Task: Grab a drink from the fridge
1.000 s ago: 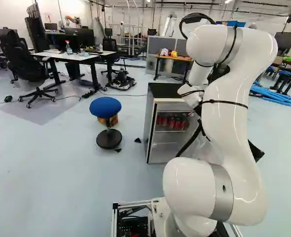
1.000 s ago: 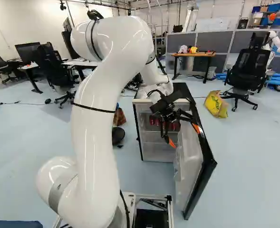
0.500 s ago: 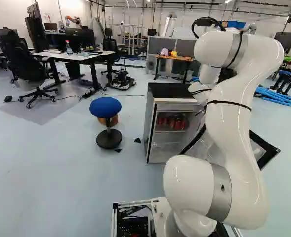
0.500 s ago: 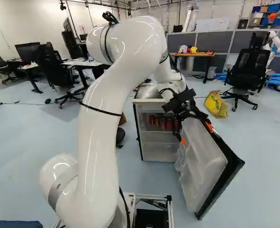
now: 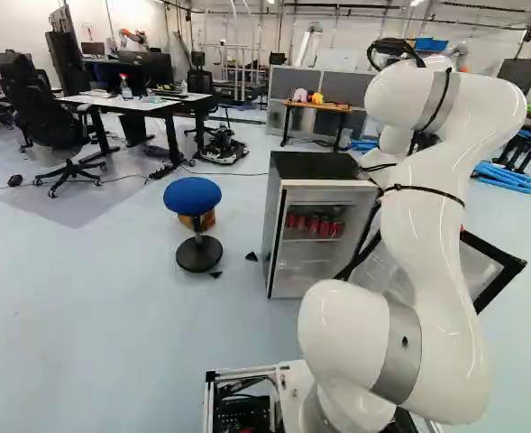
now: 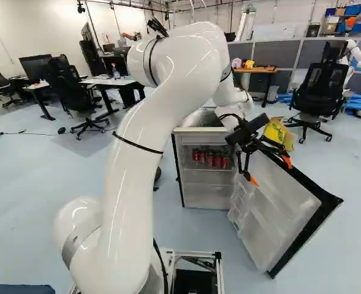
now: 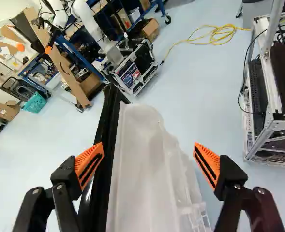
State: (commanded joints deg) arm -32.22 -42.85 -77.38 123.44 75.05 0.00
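Right base view shows the tool (image 6: pixel 270 171) spread at the fridge door (image 6: pixel 278 211), pale-blue floor (image 6: pixel 342 168) around, wooden table (image 6: pixel 261 70) beyond.

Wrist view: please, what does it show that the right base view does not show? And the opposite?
Only the wrist view shows the yellow cable and the teal basket. Only the right base view shows the red cans inside the fridge and the yellow bag. Both show the open fridge door and the claw, its fingers apart.
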